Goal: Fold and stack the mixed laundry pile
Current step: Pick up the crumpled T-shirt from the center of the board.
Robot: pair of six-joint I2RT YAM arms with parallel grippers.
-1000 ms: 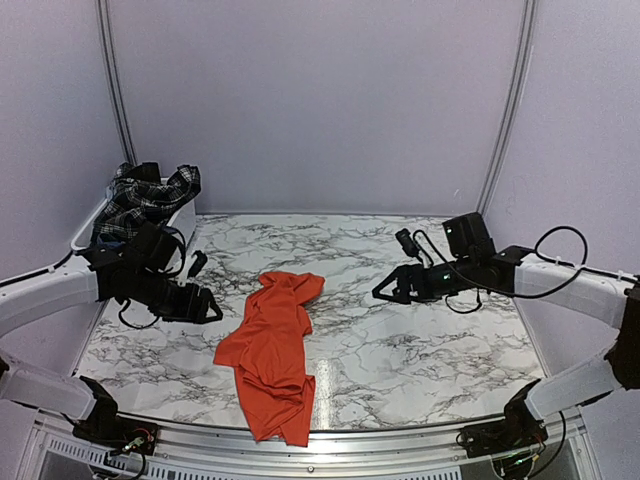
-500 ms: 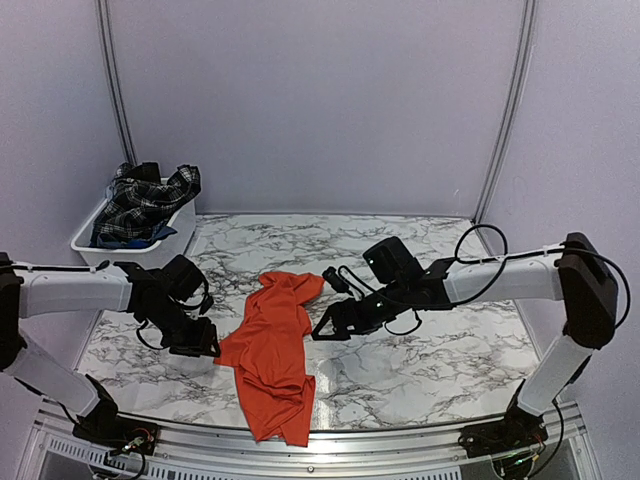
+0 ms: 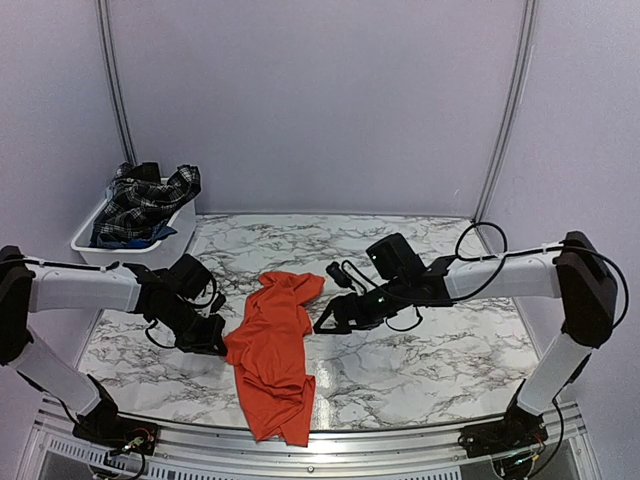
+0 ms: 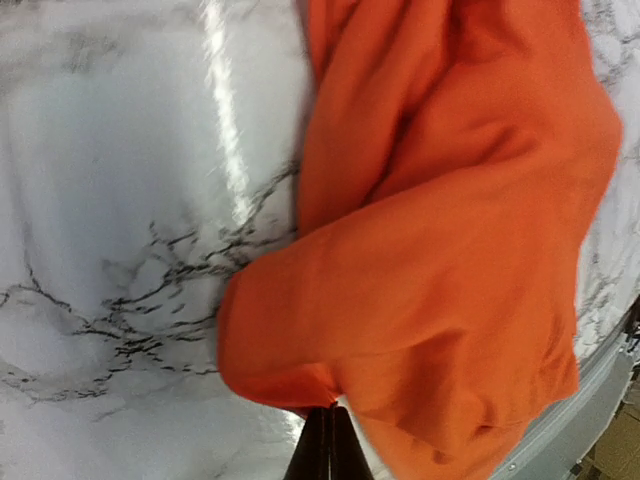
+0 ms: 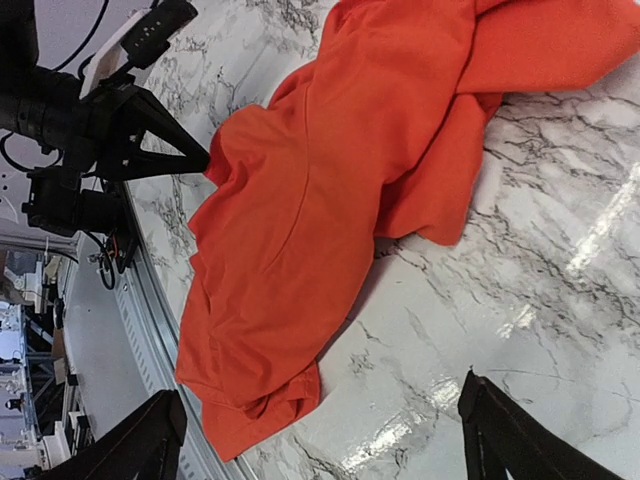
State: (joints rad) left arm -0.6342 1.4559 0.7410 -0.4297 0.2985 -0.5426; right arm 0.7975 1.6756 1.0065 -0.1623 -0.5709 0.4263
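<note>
Here, the left hand [image 3: 214, 338] is seen low over the table [image 3: 430, 350], at the left edge of the orange T-shirt [image 3: 270, 350]. In the left wrist view its fingers [image 4: 328, 445] are pressed tight together, with no gap between them. They meet right at the shirt's hem [image 4: 450, 250], and the cloth is puckered into a small crease where it runs into the tips, so a thin fold of the hem appears to be pinched. The same closed hand [image 5: 175, 155] is seen from the right wrist, its point set against the shirt's left edge [image 5: 340, 180].

The right hand [image 3: 325, 322] is held low just to the right of the shirt's far half. Its two fingers [image 5: 150, 440] are spread wide apart, and nothing is held between them. The bare marble and the shirt's right edge are seen through the gap. The fingertips do not touch the table.

The T-shirt is laid crumpled in a long strip on the table between the two hands. Its far end is bunched near the middle, and its near end hangs over the table's near edge.

At the far left, the black-and-white plaid piece [image 3: 148, 198] is heaped in the white bin [image 3: 172, 228]. A bit of the blue piece [image 3: 112, 241] is seen beneath it.
</note>
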